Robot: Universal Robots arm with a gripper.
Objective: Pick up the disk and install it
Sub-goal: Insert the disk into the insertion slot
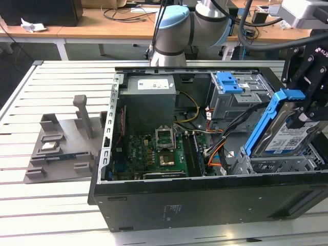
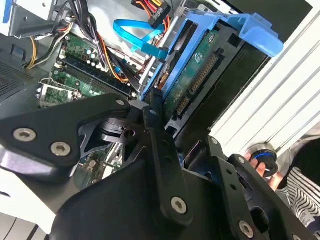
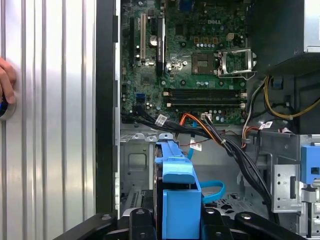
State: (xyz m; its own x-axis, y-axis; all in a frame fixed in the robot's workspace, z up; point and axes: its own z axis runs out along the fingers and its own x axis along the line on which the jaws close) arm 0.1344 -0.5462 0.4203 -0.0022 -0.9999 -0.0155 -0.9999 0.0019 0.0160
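A slatted white metal desk (image 1: pixel 56 205) carries the open computer case (image 1: pixel 205 205), with a wooden bench of cables behind it and a grey parts fixture (image 1: pixel 61 143) lying off toward the exterior view's left. The gripper (image 1: pixel 302 115) has its jaws clamped on the disk (image 1: pixel 287 136), which hangs tilted, blue carrier frame uppermost, over the drive bay (image 1: pixel 277 164) at the case corner nearest the exterior view's right; its lower edge looks to be at or just inside the bay mouth, though I cannot tell whether it is touching the rails.

To my eye the insertion is under way and alignment is what matters. In the first wrist view the disk (image 3: pixel 177 200) sits squarely between the two jaws, and a bundle of black and orange cables (image 3: pixel 220 140) runs close past the bay, with a loose blue data cable (image 3: pixel 215 192) just beside it (the one most likely to get pinched). The disk wants levelling with the bay rails before any pushing, and then a slow, straight feed.

A person's hand (image 3: pixel 6 80) rests on the desk beside the case, well clear of the disk.
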